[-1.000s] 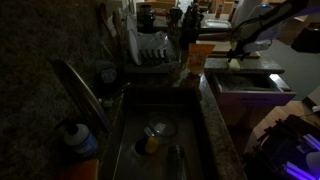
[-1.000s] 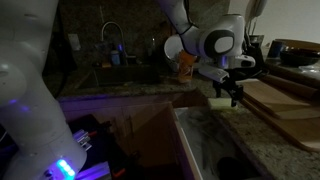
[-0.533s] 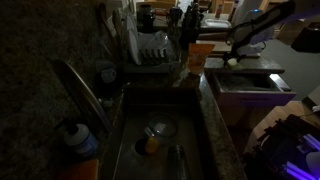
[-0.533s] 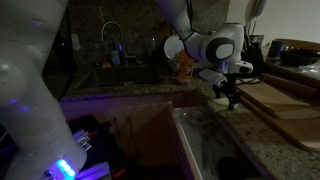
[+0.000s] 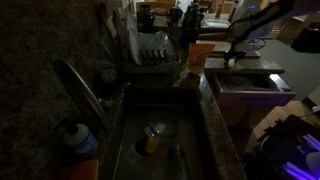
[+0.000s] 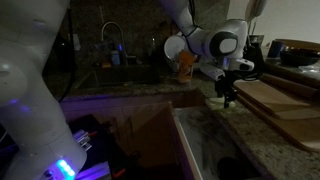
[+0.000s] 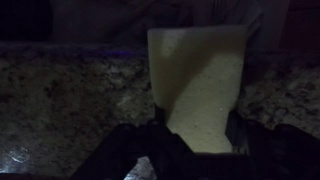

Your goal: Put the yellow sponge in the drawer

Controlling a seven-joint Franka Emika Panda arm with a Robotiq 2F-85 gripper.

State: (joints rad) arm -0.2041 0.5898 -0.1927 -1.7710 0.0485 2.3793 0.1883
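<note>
The hand (image 6: 227,97) is closing on the sponge (image 6: 220,100), its fingers at the sponge's two sides but not yet gripping it. In the wrist view the sponge (image 7: 200,85) runs from between the dark fingers (image 7: 140,150) out over the speckled granite desk (image 7: 70,90); whether it touches the stone I cannot tell. In both exterior views the hand (image 5: 232,62) hangs low over the desk edge, just beside the open drawer (image 5: 250,92), with the sponge (image 5: 228,65) outside the drawer (image 6: 185,135). The sink (image 5: 125,130) and its faucet (image 5: 80,88) lie well apart from the hand.
</note>
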